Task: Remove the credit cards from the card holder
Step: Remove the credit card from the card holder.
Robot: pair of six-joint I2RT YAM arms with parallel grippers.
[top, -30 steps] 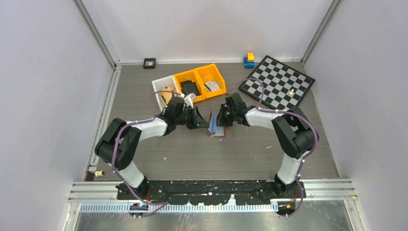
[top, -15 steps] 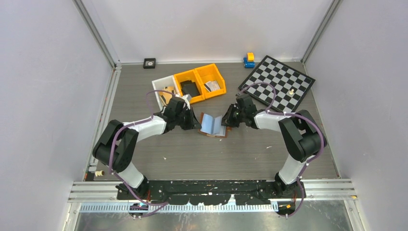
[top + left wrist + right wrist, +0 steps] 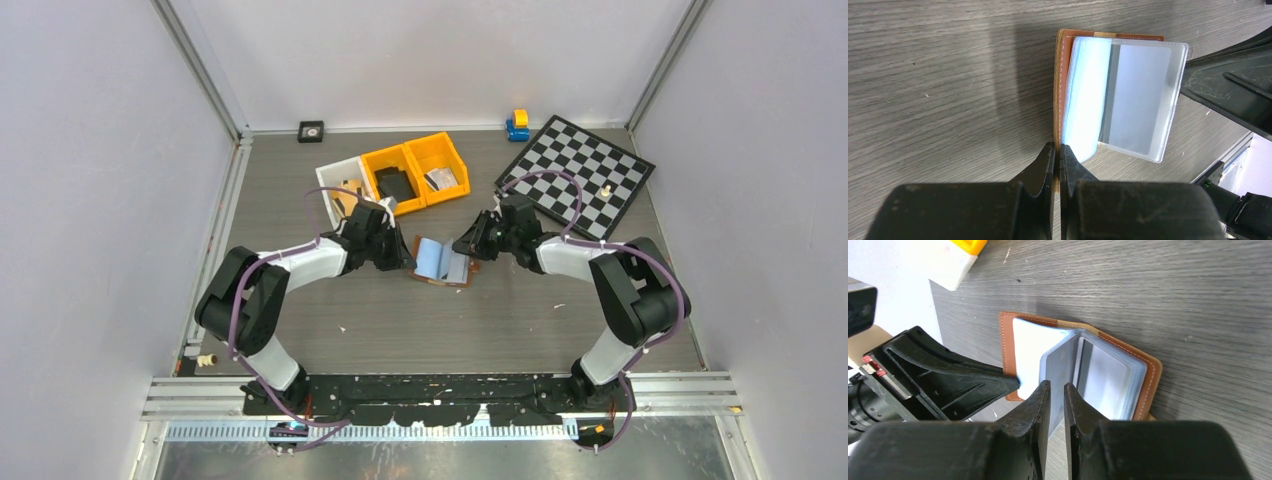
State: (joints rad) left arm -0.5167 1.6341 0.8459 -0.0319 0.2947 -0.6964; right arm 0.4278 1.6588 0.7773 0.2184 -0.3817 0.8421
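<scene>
The reddish-brown card holder (image 3: 441,264) lies open on the table between my two grippers. Its clear sleeves fan out and hold pale blue and whitish-grey credit cards (image 3: 1140,95), which also show in the right wrist view (image 3: 1032,346). My left gripper (image 3: 1058,150) is shut on the edge of the holder's brown cover (image 3: 1062,60). It shows in the top view (image 3: 403,257) at the holder's left side. My right gripper (image 3: 1057,386) is opening slightly, letting go of one upright grey sleeve (image 3: 1059,362). In the top view it (image 3: 468,249) is at the holder's right side.
Two orange bins (image 3: 415,168) and a white bin (image 3: 338,184) stand just behind the left arm. A chessboard (image 3: 578,172) lies at the back right, with a blue and yellow toy (image 3: 517,124) behind it. A small black square object (image 3: 311,131) sits at the back wall.
The card holder has gone from nearly folded upright to spread open. My right gripper has moved right and back with a sleeve. My left gripper has shifted slightly left, still holding the cover.
</scene>
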